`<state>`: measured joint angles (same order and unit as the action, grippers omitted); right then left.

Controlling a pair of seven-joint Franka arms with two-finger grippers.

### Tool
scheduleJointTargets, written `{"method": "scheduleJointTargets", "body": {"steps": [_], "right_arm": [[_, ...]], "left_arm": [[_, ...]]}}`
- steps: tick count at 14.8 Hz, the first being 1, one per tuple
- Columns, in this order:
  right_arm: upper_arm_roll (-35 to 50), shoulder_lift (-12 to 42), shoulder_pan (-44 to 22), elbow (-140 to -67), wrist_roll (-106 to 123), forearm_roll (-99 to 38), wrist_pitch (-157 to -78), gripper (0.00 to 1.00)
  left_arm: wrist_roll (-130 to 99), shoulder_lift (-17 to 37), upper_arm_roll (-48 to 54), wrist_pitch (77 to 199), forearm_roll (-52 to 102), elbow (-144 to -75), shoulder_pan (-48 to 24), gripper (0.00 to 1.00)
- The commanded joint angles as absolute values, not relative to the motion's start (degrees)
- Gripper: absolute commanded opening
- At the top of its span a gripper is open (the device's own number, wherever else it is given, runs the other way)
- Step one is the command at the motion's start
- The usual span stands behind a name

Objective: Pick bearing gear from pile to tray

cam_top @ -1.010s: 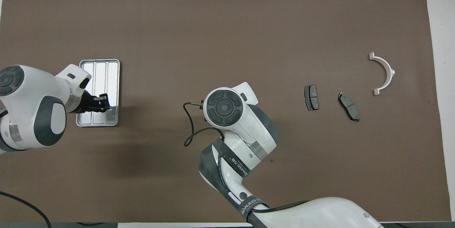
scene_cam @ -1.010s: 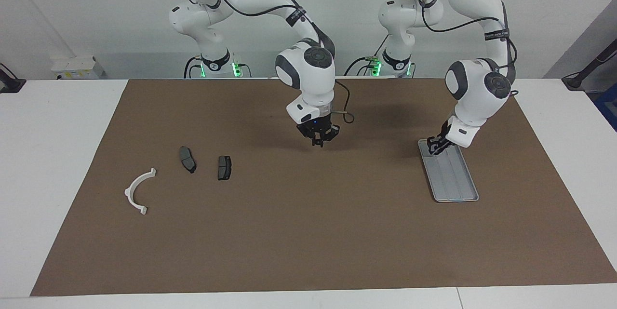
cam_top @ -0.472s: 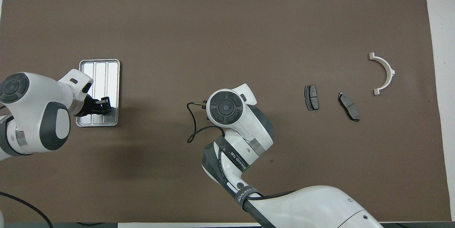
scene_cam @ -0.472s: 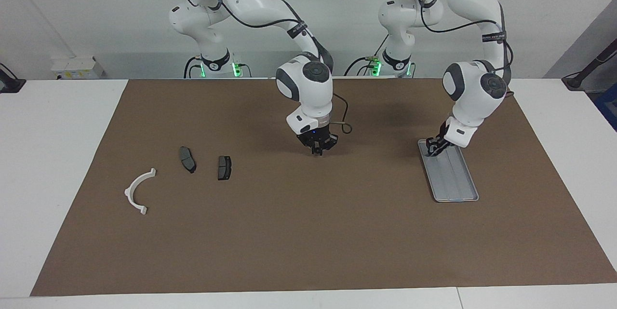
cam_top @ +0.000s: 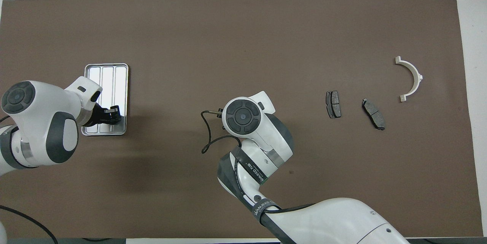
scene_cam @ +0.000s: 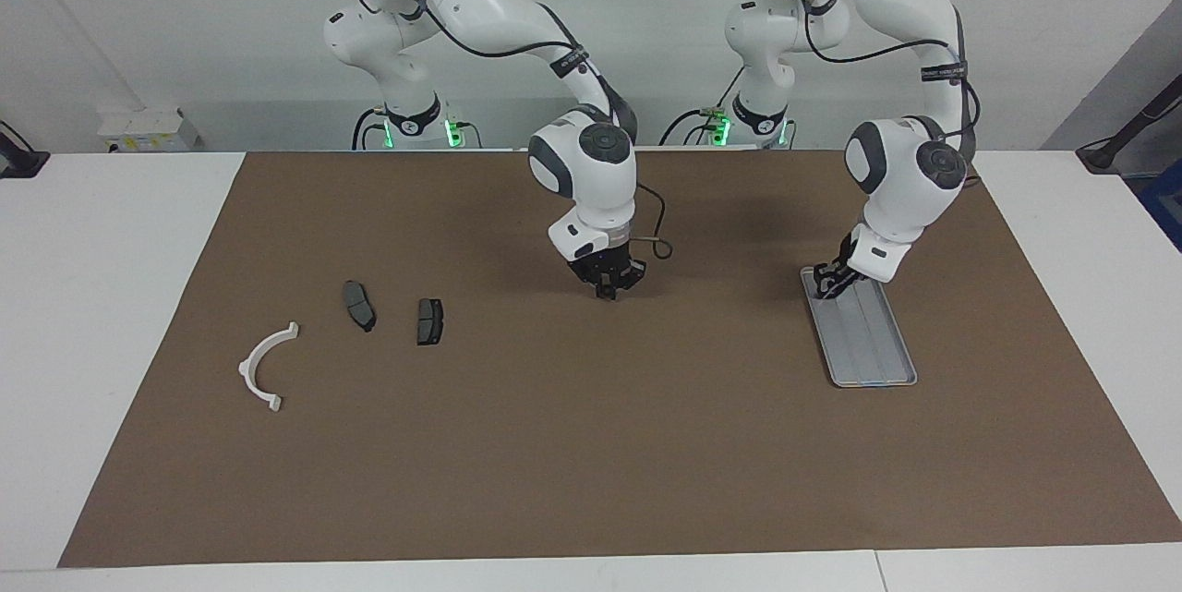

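Observation:
The pile lies toward the right arm's end of the table: a white semicircular bracket and two dark grey plates. No bearing gear shows. The silver tray lies toward the left arm's end. My left gripper is low over the tray's end nearer the robots. My right gripper hangs shut just above the brown mat at mid-table; it holds a small dark part. In the overhead view its own wrist covers it.
A brown mat covers most of the white table. A tiny dark speck sits on the mat beside the right arm. A loose cable loops off the right wrist.
The right gripper has come down closer to the mat at mid-table. The left gripper has shifted slightly over the tray's end nearer the robots. The pile has not moved.

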<state>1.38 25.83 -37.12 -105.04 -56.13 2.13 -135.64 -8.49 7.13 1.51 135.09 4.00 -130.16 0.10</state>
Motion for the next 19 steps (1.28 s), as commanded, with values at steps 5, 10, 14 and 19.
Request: {"method": "scheduleJointTargets", "body": {"steps": [5,10,14,19], "right_arm": [[1.58,25.23,-35.86,-105.91,-55.63,1.67,-136.67,0.61],[1.14,23.74,-34.11,-101.7,-54.15,2.46,-132.9,0.8],[0.88,19.61,-27.09,-98.62,-38.73,2.46,-129.31,0.81],[0.88,14.69,-14.62,-95.64,-6.75,2.46,-118.5,0.82]], "left_arm": [[-7.91,6.06,1.41,135.88,4.48,-130.7,-0.17,0.81],[-8.43,6.24,1.41,127.03,4.39,-122.98,-0.17,1.0],[-16.76,7.12,1.41,122.87,3.78,-118.83,-6.48,1.0],[-33.1,8.17,1.49,123.58,3.16,-116.12,-16.41,1.0]]}}
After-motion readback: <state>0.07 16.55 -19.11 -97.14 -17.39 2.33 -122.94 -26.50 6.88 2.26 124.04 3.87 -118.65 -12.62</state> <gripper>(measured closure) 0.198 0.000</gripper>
